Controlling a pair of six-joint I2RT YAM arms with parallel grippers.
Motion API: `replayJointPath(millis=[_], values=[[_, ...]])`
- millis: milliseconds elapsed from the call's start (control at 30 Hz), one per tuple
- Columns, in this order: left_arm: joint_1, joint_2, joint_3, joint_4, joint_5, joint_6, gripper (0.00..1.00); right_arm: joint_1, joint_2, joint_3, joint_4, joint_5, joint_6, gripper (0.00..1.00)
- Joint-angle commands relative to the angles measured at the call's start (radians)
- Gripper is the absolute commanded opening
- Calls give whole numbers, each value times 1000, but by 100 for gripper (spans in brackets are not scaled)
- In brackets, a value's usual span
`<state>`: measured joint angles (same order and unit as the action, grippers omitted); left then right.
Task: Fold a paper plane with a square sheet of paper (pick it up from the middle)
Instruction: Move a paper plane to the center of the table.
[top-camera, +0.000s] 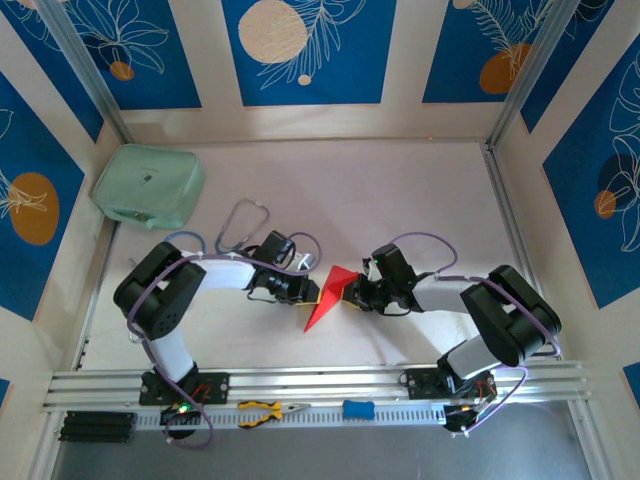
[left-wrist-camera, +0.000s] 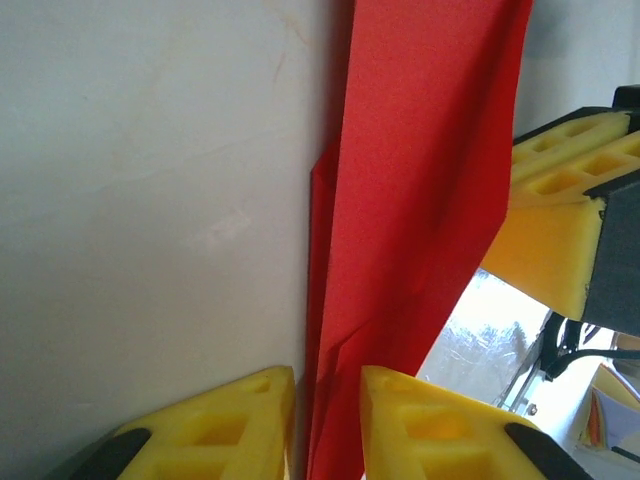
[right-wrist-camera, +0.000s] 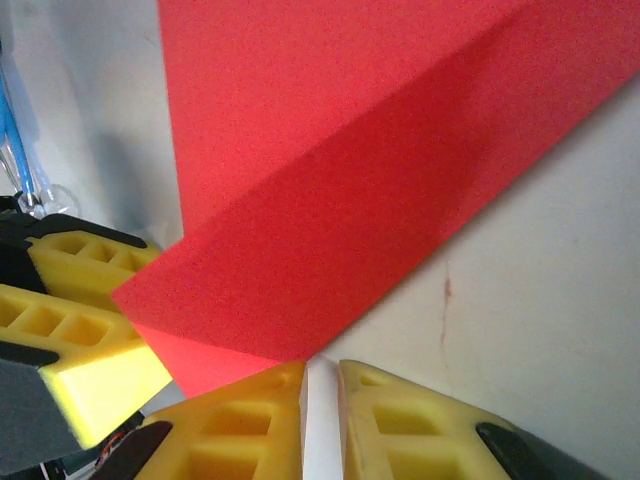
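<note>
The square sheet of paper (top-camera: 328, 298), bright red and folded into a narrow pointed shape, rests on the table between both grippers. My left gripper (top-camera: 306, 290) is partly open around it from the left. In the left wrist view the red paper (left-wrist-camera: 420, 200) runs straight through the left gripper (left-wrist-camera: 325, 375) and fills the space between its yellow fingers (left-wrist-camera: 230, 425). My right gripper (top-camera: 353, 293) sits at the paper's right edge. In the right wrist view the right gripper (right-wrist-camera: 321, 366) is closed to a thin slit that shows white table, and the paper's (right-wrist-camera: 330, 200) corner touches its left fingertip.
A mint-green pouch (top-camera: 148, 186) lies at the back left, and a looped cable (top-camera: 240, 225) lies behind the left arm. Yellow-handled pliers (top-camera: 265, 411) and a blue tool (top-camera: 358, 409) rest on the front rail. Walls close in the table on three sides.
</note>
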<state>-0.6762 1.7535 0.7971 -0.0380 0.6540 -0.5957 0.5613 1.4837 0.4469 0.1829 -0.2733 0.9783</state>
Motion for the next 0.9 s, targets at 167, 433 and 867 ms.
replayJointPath(millis=[167, 433, 867], values=[[-23, 31, 36, 7, 58, 2, 26, 9, 39, 38, 3, -39, 8, 17], [-32, 42, 29, 57, 92, -23, 27, 16, 73, 49, 10, -57, 9, 17], [-47, -12, 24, 53, 41, -20, 6, 6, 21, 19, 31, -55, 15, 18]])
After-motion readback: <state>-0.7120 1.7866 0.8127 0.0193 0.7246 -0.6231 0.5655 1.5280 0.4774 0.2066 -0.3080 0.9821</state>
